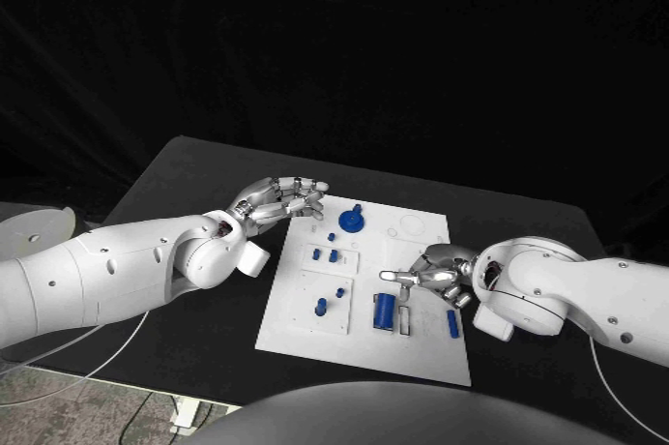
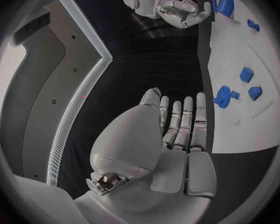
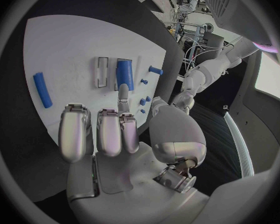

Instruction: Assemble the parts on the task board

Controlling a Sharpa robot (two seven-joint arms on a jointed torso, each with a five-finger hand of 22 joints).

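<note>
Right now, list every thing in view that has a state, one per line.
left hand: empty, fingers apart, at the task board's far left edge.
right hand: holds nothing, fingers curled, over the board's right side.
task board: flat on the table.
blue cylinder: lying flat on the board.
blue bar: lying near the right edge.
blue gear: on the board's far side, untouched.

The right hand [image 1: 435,273] covers part of the task board [image 1: 419,353] beneath its fingers. The small blue parts [image 1: 324,255] near the left hand [image 1: 279,203] are pegs standing on the board.
</note>
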